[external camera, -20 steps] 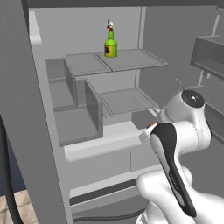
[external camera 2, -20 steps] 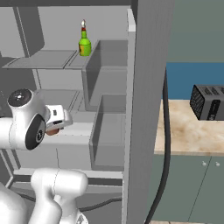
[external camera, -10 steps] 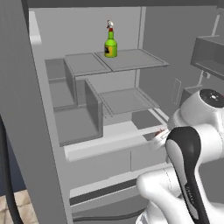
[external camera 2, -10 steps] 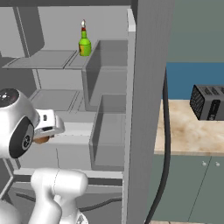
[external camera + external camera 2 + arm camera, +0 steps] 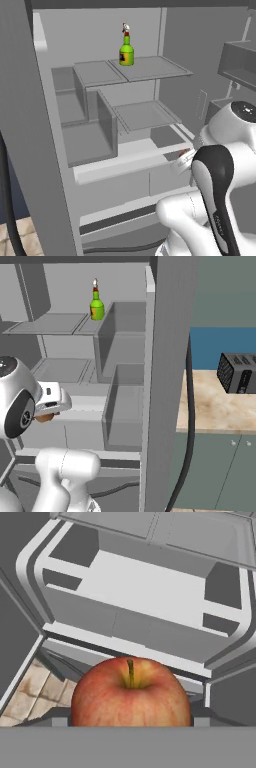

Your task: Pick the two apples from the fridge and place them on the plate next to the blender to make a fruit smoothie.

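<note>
- One apple [image 5: 131,692] sits held between the gripper [image 5: 46,415] fingers, stem up, in front of the open fridge [image 5: 125,145]; in the right base view a reddish bit of it peeks out under the hand.
- Judged progress: second pick made, carry to the plate not yet done, no apple left to fetch (I cannot see any on the shelves).
- A green bottle [image 5: 126,51] stands alone on the upper shelf.
- The arm is folded close to the base, its hand low at the fridge's lower shelf level, just outside the opening.
</note>
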